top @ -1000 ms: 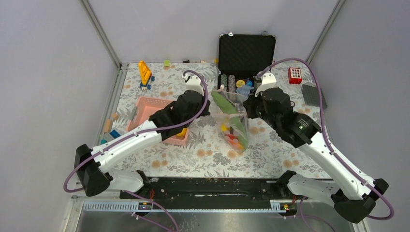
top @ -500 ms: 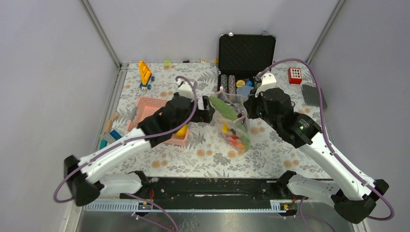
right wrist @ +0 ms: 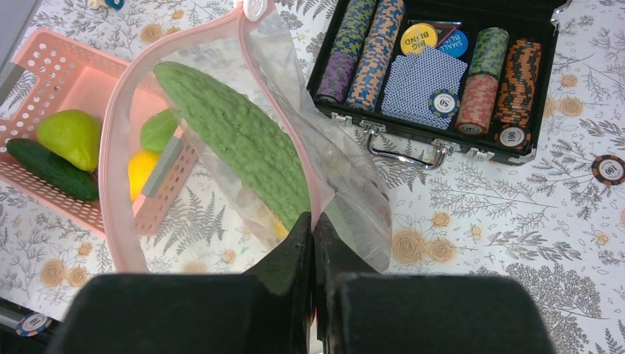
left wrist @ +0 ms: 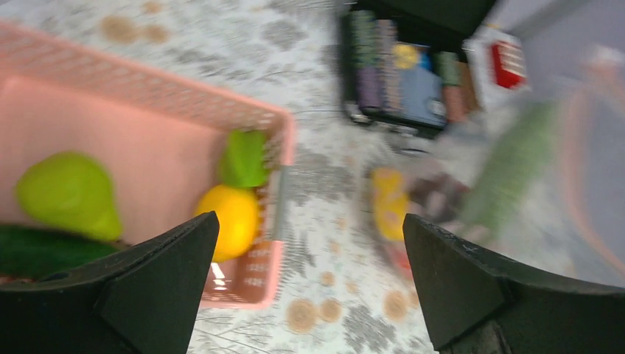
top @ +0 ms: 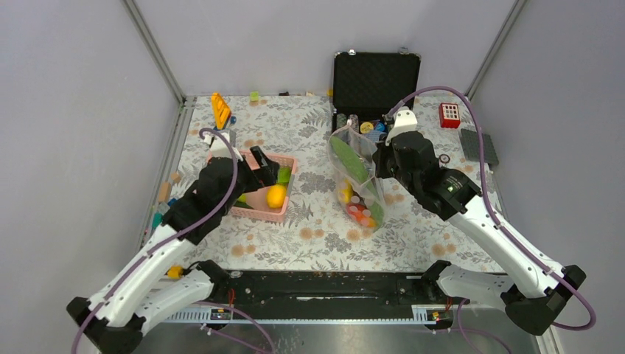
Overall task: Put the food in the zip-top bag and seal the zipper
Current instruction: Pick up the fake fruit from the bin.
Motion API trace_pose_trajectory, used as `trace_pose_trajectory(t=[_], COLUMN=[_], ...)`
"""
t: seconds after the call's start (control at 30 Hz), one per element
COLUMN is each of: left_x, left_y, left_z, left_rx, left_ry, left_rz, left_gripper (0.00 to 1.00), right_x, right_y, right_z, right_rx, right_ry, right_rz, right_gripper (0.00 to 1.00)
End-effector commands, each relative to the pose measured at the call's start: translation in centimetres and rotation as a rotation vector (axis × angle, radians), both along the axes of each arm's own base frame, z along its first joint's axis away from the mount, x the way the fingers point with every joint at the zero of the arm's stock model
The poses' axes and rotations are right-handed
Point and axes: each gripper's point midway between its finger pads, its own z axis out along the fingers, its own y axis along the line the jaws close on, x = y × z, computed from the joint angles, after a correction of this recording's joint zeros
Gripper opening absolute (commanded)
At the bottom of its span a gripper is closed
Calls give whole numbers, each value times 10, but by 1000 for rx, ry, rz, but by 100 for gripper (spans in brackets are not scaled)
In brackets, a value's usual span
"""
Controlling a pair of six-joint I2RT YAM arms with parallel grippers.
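Plastic this thin is going to sag and slide, I am judging, so I am pinching the bag (right wrist: pixel 354 199) at its rim, right beside the zipper (right wrist: pixel 105 184), with my right gripper (right wrist: pixel 312 221) clamped fully onto it; the stiffer strip is looking like the safest hold. The bag is sitting at about 1 o'clock on the table, mouth gaping, with a long bumpy cucumber (right wrist: pixel 236 140) leaning inside above small yellow and red pieces. My left gripper (left wrist: pixel 309 221) is hovering spread wide and empty over the basket (right wrist: pixel 66 51) at 10 o'clock, which is holding a lemon (left wrist: pixel 230 220), a leafy piece (left wrist: pixel 243 157), a pale green fruit (left wrist: pixel 70 193) and a dark cucumber (left wrist: pixel 29 251). These toys are looking light, hard and smooth; the round lemon is probably wanting a squeeze across its middle. A case (right wrist: pixel 413 133) at 12 o'clock is holding poker chips (right wrist: pixel 368 44).
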Motion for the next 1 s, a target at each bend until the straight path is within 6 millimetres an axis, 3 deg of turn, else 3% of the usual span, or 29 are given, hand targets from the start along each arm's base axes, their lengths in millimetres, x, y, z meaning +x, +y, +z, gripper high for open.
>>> trace_pose_trajectory(t=[0.0, 0.2, 0.4, 0.63, 0.83, 0.97], left_x=[25, 46, 42, 32, 42, 45], left_y=[27, 18, 26, 23, 2, 2], left_z=[-58, -116, -169, -198, -215, -227], left_rx=[3, 22, 131, 126, 81, 106], left_ry=[188, 402, 623, 717, 752, 788], left_rz=[124, 64, 97, 95, 22, 24], left_gripper=[99, 99, 97, 93, 87, 81], right_x=[5, 4, 4, 5, 5, 5], right_y=[1, 2, 4, 6, 11, 11], right_z=[15, 13, 10, 7, 4, 4], right_rx=[47, 48, 42, 39, 42, 41], right_ry=[-44, -45, -38, -29, -14, -17], right_rz=[-12, 1, 6, 14, 35, 38], right_gripper=[0, 0, 0, 0, 0, 0])
